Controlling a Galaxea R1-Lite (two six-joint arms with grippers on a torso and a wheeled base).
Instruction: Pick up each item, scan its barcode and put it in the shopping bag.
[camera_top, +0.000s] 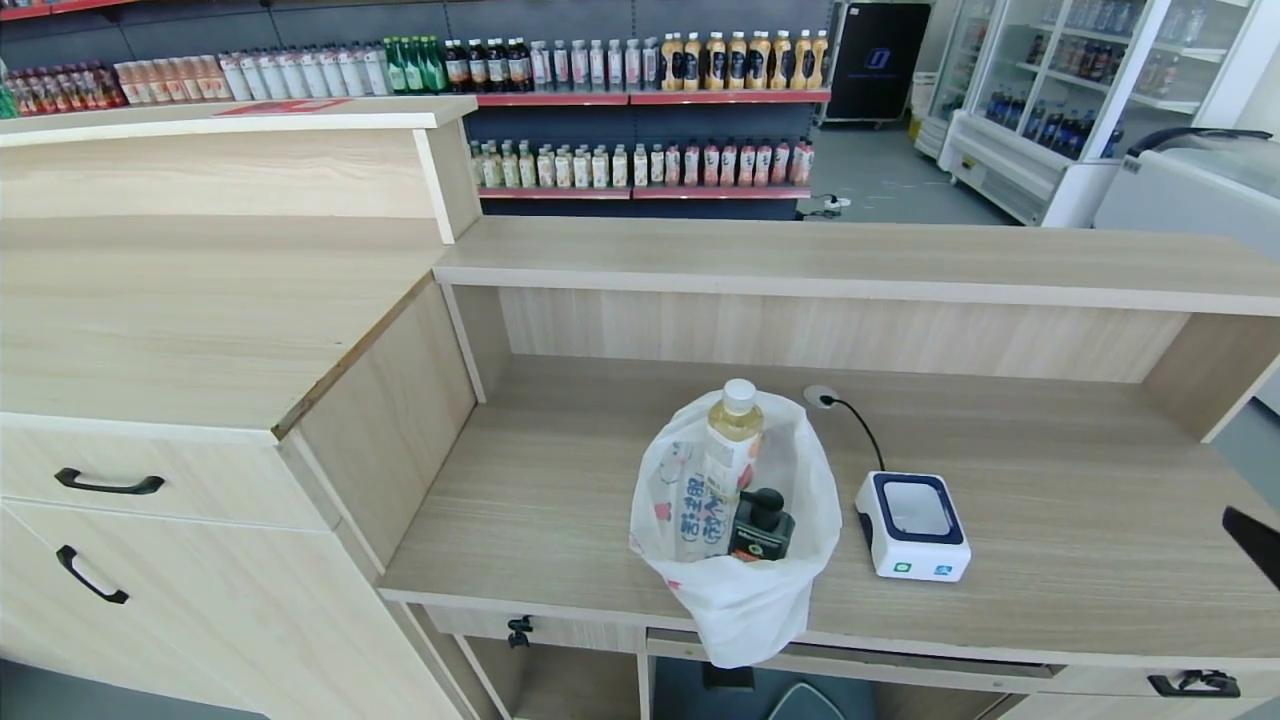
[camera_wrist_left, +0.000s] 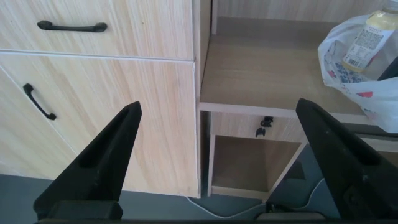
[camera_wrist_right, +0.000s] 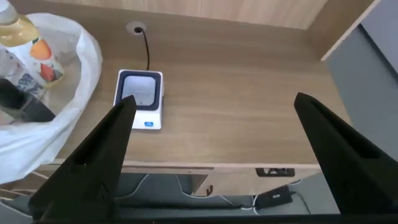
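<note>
Left gripper (camera_wrist_left: 219, 104) spread, shopping bag (camera_top: 745, 610) holding tall bottle (camera_top: 725, 460), pump bottle (camera_top: 762, 527) (upright)

A thin white plastic shopping bag (camera_top: 740, 590) stands open at the front edge of a pale wooden counter (camera_top: 1080, 500). Inside it are a tall white-capped bottle of yellow drink (camera_top: 725, 460) and a squat black pump-top bottle (camera_top: 762, 525). Just to the bag's right sits a white barcode scanner with a dark-blue-framed window (camera_top: 912, 525), trailing a black cable (camera_top: 860, 425).
</note>
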